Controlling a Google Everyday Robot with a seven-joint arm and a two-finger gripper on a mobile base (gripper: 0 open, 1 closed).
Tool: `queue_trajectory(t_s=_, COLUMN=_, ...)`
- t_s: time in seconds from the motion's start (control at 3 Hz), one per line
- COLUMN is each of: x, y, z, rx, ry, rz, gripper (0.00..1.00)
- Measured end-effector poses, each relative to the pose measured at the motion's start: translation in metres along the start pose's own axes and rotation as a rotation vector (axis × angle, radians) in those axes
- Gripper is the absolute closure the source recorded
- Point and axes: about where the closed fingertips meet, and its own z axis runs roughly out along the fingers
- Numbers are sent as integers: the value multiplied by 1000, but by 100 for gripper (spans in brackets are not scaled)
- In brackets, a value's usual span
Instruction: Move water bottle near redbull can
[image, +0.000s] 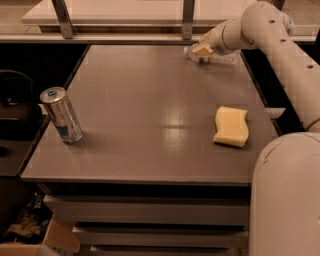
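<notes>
My pincer (202, 50) is at the counter's (150, 90) far right corner, right on the water bottle (224, 58), which lies along the back edge. Gripped or not, I cannot tell. The redbull can (62, 115) stands upright by the left edge, well apart. Wide bare grey surface between them — only a yellow sponge (231, 126) near the right edge. Dark gaps flank both sides.

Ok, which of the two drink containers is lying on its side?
The water bottle, at the far right edge of the table by the gripper; the redbull can stands upright near the front left.
</notes>
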Motion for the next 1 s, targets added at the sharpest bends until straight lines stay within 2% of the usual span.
queue_trajectory(t_s=0.33, x=0, y=1, z=0, rx=-6, ry=1, rz=3, gripper=100)
queue_trajectory(t_s=0.67, x=4, y=5, z=0, rx=-19, ry=7, rz=15, gripper=81)
queue_trajectory(t_s=1.0, x=8, y=8, z=-1, rx=-29, ry=11, rz=23, gripper=58)
